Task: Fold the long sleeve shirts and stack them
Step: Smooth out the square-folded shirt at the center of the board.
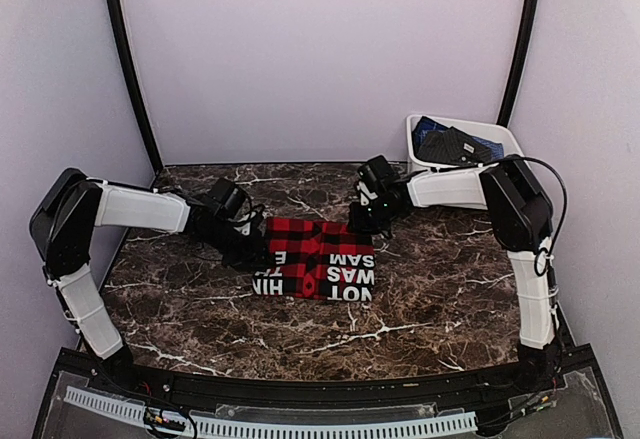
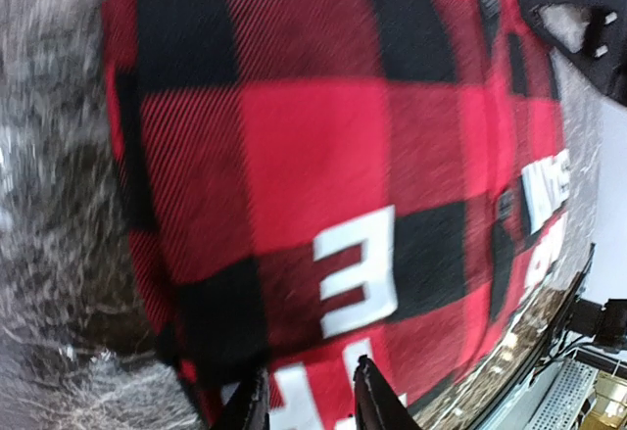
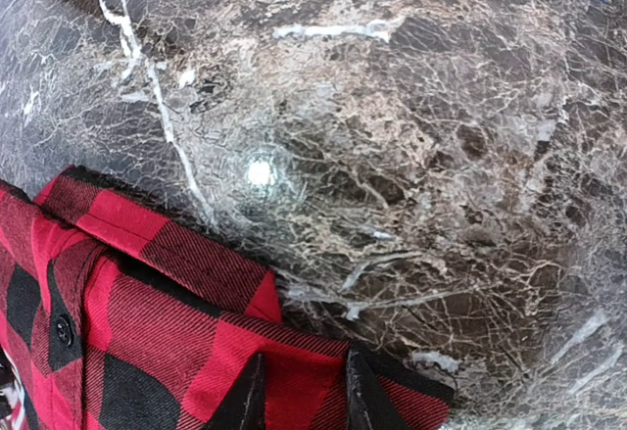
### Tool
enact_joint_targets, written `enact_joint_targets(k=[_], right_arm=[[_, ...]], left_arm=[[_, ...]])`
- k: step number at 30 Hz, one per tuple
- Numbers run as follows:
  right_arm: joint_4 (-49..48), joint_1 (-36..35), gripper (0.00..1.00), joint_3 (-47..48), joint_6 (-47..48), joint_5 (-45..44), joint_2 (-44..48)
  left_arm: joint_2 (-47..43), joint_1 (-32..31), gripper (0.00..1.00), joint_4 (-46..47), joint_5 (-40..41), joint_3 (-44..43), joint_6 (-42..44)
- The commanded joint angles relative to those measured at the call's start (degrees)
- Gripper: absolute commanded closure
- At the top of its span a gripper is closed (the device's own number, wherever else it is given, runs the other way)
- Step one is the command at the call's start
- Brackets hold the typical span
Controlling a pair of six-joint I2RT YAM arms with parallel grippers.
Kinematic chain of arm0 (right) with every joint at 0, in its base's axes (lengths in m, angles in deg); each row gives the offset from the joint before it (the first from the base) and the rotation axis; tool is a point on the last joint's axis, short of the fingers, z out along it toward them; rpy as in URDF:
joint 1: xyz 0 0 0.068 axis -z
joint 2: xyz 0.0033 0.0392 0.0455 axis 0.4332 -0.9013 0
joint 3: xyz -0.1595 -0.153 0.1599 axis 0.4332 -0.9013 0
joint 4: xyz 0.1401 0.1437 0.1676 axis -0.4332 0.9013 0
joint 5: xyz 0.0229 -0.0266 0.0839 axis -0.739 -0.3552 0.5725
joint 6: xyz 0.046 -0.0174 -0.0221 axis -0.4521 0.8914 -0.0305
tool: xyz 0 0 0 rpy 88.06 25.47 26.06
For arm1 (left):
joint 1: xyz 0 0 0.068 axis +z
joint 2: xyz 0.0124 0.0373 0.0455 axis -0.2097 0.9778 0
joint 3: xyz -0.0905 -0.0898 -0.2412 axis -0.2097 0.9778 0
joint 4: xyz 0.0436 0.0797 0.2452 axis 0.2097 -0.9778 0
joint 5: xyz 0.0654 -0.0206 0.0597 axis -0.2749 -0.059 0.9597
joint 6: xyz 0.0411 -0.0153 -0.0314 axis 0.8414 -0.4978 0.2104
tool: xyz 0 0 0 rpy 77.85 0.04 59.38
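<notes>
Jaws part open on both sides with no cloth pinched between either pair: the left gripper point(image 2: 309, 406) is over the left edge of the red-and-black buffalo-check flannel shirt with white block lettering point(image 1: 315, 259), the right gripper point(image 3: 299, 399) is at its far-right corner. The shirt sits in the middle of the dark marble-patterned surface point(image 1: 450, 299), and look at the shape of it: a compact rectangle, sleeves and collar out of sight, one small black button point(image 3: 64, 330) showing in the right wrist view. So the folding on this one looks nearly done, with maybe a last tidy or a slide into place to come. Stacking, though? Nothing to stack on yet, since it's the only garment lying on the surface. At the far right corner the white plastic tub point(image 1: 418, 137) holds dark blue and grey cloth point(image 1: 455, 146). More shirts, possibly, but I can't tell from here. If so, most of the job lies ahead
</notes>
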Motion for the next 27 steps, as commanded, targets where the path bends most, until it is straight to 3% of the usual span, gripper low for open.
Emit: enact_joint_targets(k=[1, 12, 19, 27], right_arm=[[2.8, 0.2, 0.74, 2.1, 1.8, -1.2, 0.7], [6.7, -1.0, 0.73, 0.9, 4.1, -2.2, 8.6], [5.7, -4.0, 0.73, -9.8, 3.0, -1.7, 18.7], [1.0, -9.0, 0.73, -24.4, -1.1, 1.1, 26.9]], left_arm=[[-3.0, 0.1, 0.71, 0.2, -0.6, 4.5, -0.7], [-5.8, 0.1, 0.72, -4.5, 3.1, 5.2, -0.5], [-10.1, 1.7, 0.63, -7.0, 6.6, 2.3, -0.8], [-5.4, 4.0, 0.57, -4.8, 3.2, 0.2, 0.7]])
